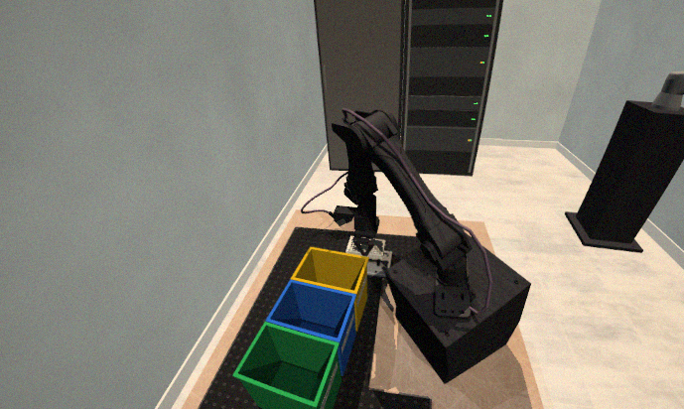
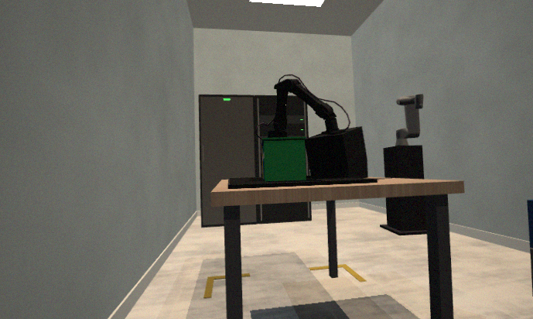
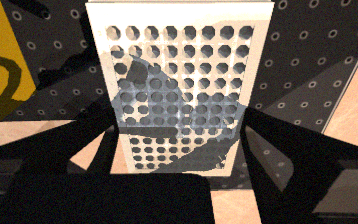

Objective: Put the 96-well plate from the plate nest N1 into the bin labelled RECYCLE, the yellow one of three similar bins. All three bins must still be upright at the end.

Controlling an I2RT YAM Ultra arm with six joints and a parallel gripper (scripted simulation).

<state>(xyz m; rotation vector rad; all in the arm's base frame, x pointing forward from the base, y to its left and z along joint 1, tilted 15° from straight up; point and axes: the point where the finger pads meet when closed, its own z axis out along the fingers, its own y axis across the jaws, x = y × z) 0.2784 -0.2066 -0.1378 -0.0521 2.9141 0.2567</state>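
Note:
The white 96-well plate (image 3: 180,95) fills the middle of the wrist view, gripped by its long sides between my two dark fingers. My gripper (image 3: 179,113) is shut on it. In the top view the gripper (image 1: 365,242) hangs from the arm just behind the yellow RECYCLE bin (image 1: 332,271), with the plate (image 1: 363,247) a little above the grey plate nest N1 (image 1: 382,264). The yellow bin's edge also shows at the left of the wrist view (image 3: 0,75). In the exterior view the green bin (image 2: 284,158) hides the plate and the fingers.
The blue bin (image 1: 314,310) and the green bin (image 1: 288,362) stand upright in a row in front of the yellow one. The arm's black base block (image 1: 456,315) sits to the right of the bins. A server rack (image 1: 410,80) stands behind the table.

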